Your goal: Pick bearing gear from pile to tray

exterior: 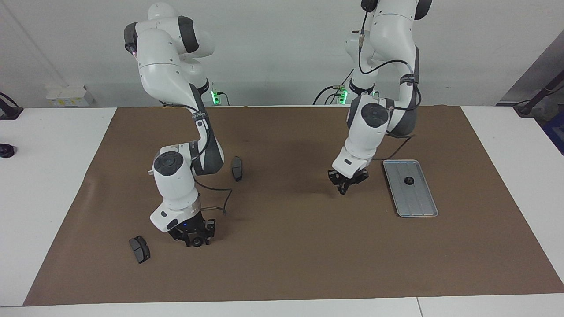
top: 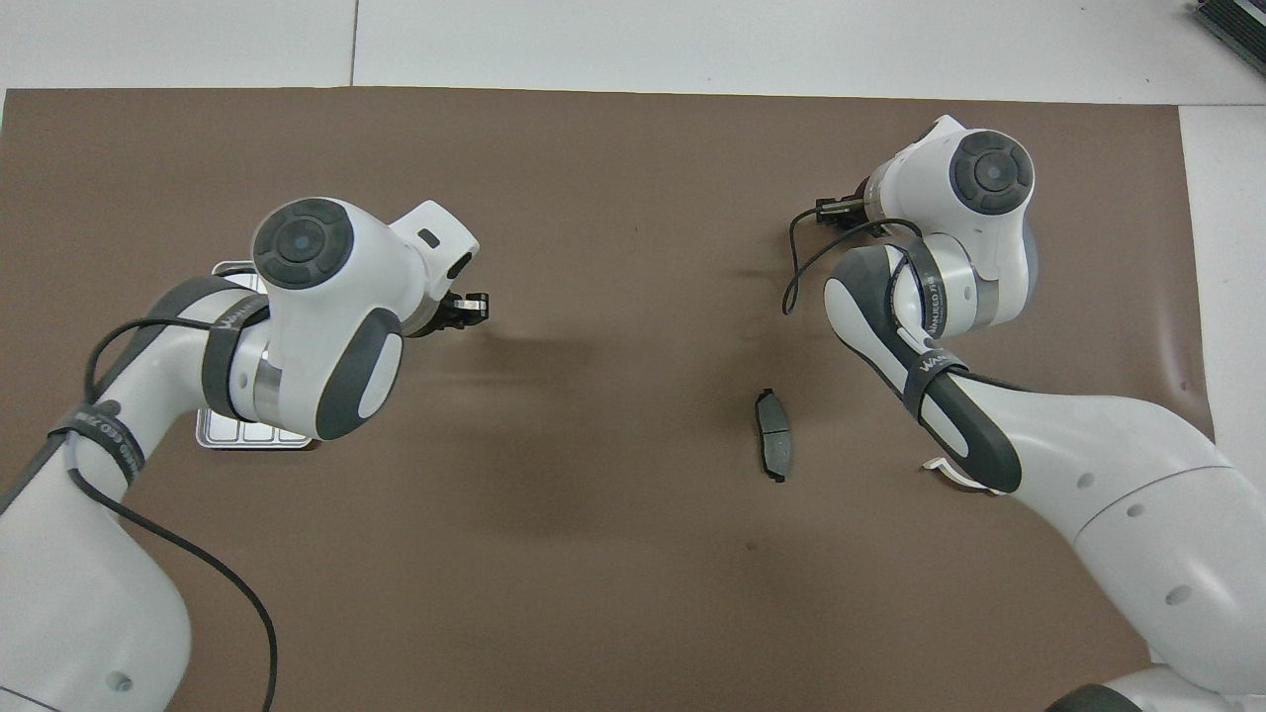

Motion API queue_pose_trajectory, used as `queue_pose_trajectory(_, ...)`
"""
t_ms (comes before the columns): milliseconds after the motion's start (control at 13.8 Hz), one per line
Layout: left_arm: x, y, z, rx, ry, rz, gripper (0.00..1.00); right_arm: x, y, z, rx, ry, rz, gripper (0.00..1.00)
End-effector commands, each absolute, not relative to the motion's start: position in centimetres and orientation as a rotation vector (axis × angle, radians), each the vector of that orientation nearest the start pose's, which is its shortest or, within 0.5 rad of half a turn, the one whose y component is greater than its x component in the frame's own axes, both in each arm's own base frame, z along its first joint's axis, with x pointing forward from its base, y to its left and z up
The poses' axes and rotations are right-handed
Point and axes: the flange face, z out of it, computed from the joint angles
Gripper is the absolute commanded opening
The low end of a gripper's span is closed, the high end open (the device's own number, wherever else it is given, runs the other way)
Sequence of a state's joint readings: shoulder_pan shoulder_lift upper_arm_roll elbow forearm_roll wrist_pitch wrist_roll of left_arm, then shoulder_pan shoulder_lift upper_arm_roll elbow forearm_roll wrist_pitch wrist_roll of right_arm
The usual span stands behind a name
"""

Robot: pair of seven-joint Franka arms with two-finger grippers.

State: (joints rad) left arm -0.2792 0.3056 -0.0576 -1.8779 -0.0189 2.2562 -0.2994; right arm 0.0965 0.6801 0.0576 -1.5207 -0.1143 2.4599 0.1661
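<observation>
You see the right gripper (exterior: 196, 240) low over the brown mat (exterior: 282, 246) toward the right arm's end of the table (exterior: 57, 176), its jaws closing around a small black round gear (exterior: 197, 241). One dark grey brake pad (exterior: 139, 249) lies just beside it; a second brake pad (exterior: 237, 167) lies nearer to the robots. The left gripper (exterior: 343, 190) hangs over bare mat beside the flat silver-grey ridged metal tray (exterior: 418, 207), jaws closed on something small. A second black gear (exterior: 409, 180) rests in the tray. Both forearm straps carry white lettering too small to read reliably.
</observation>
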Motion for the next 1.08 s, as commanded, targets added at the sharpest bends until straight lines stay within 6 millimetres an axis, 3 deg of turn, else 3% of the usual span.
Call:
queue_pose_trajectory(0,61.6,-14.3,35.7,-3.182,0.042,-0.059,0.0,72.6,10.9,28.5,-3.1,-0.062,-0.438,0.14)
queue_pose_trajectory(72,62.0,-11.8,35.7,-3.182,0.033,-0.057,0.0,72.5,11.3,28.7,-3.095,-0.036,-0.442,0.0)
queue_pose_trajectory(217,62.3,-7.6,35.3,-3.177,-0.007,-0.036,0.0,72.2,12.6,30.2,-3.084,-0.001,-0.454,0.0)
queue_pose_trajectory(362,62.0,-3.9,34.8,-3.173,0.035,0.009,0.0,70.8,14.2,33.9,-3.075,0.001,-0.457,0.0)
queue_pose_trajectory(506,61.5,-0.9,34.1,-3.172,0.047,0.018,0.0,68.3,18.6,36.7,-3.058,0.039,-0.449,0.0)
queue_pose_trajectory(651,61.2,0.1,33.4,-3.172,0.064,0.025,0.04,66.1,23.2,38.2,-3.071,0.056,-0.377,0.0)
queue_pose_trajectory(723,61.2,0.1,33.4,-3.172,0.064,0.025,0.19,64.6,25.9,38.5,-3.08,0.068,-0.338,0.0)
queue_pose_trajectory(868,61.2,-0.2,33.5,-3.172,0.069,0.022,0.44,62.9,29.3,39.0,-3.078,0.134,-0.33,0.0)
queue_pose_trajectory(1013,61.5,-0.6,33.8,-3.172,0.078,0.006,0.59,60.6,33.5,39.2,-3.063,0.174,-0.319,0.0)
